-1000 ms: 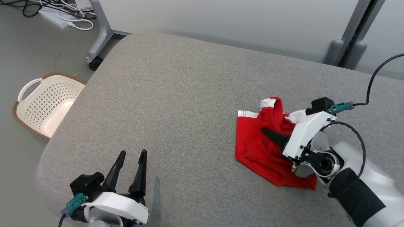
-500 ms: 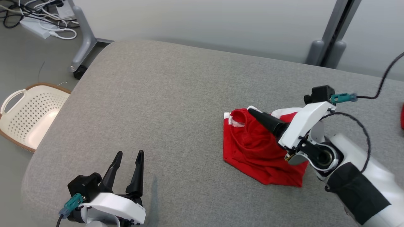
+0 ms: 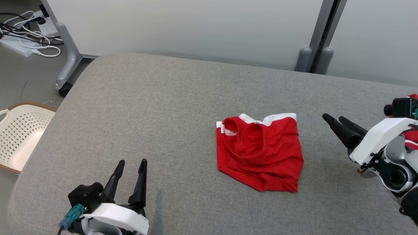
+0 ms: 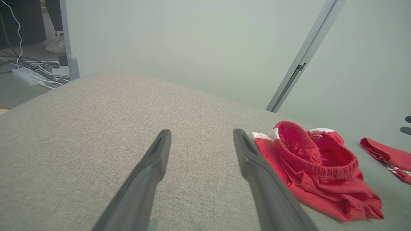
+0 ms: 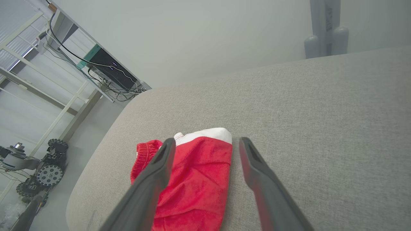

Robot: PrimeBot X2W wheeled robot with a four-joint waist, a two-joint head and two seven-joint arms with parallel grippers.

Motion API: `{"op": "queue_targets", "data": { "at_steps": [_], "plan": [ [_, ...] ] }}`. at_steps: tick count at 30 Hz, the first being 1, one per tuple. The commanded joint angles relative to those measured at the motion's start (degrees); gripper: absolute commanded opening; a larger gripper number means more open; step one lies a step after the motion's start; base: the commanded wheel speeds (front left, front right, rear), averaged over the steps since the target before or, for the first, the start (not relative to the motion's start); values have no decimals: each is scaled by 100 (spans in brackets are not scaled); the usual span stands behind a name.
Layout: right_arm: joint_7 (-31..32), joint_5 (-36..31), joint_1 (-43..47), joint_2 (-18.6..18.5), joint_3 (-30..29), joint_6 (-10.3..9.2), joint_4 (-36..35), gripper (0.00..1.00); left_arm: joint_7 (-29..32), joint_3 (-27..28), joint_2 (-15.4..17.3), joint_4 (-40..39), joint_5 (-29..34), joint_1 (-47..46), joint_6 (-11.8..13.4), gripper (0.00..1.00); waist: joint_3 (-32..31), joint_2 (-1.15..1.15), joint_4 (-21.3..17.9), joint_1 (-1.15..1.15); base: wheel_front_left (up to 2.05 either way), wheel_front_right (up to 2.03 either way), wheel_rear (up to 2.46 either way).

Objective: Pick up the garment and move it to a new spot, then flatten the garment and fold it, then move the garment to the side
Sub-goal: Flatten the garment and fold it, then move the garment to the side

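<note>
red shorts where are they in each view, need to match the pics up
Head view: red shorts lie crumpled, right of centre on the grey cushion.
Left wrist view: shorts in the right half, middle to low.
Right wrist view: shorts at the bottom, left of centre.
Shared landmark: the white trim at the shorts' far edge.

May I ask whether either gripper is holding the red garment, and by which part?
Nothing is held: the left gripper and right gripper are open, clear of the red garment.
</note>
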Motion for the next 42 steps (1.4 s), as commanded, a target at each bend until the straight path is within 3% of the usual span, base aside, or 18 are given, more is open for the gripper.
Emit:
{"op": "queue_targets", "data": {
  "at_steps": [1,9,18,28,40,41,42],
  "plan": [
    [-42,-23,58,40,-5,4,-51,100,-5,13,45,-23,-4,21,37,100,6,0,-9,0,0,0,0],
    [19,-197,87,258,75,4,80,100,58,-44,83,-71,-8,-55,50,100,-4,0,58,0,0,0,0],
    [406,-248,43,390,122,4,748,100,63,-83,63,-50,-65,-8,67,100,7,0,229,0,0,0,0],
    [928,238,82,856,21,4,1330,100,40,-105,49,-25,-87,-104,49,100,116,0,300,0,0,0,0],
    [2094,840,-260,1449,-37,0,2308,100,14,-118,23,72,-85,-248,-10,100,318,0,410,0,0,0,0],
    [2133,870,-310,1472,-61,0,2337,82,12,-116,26,80,-85,-253,-8,100,322,0,419,0,0,0,0],
    [2156,879,-359,1481,-76,1,2375,47,12,-115,25,89,-84,-260,-11,100,324,0,428,0,0,0,0]
  ]
}}
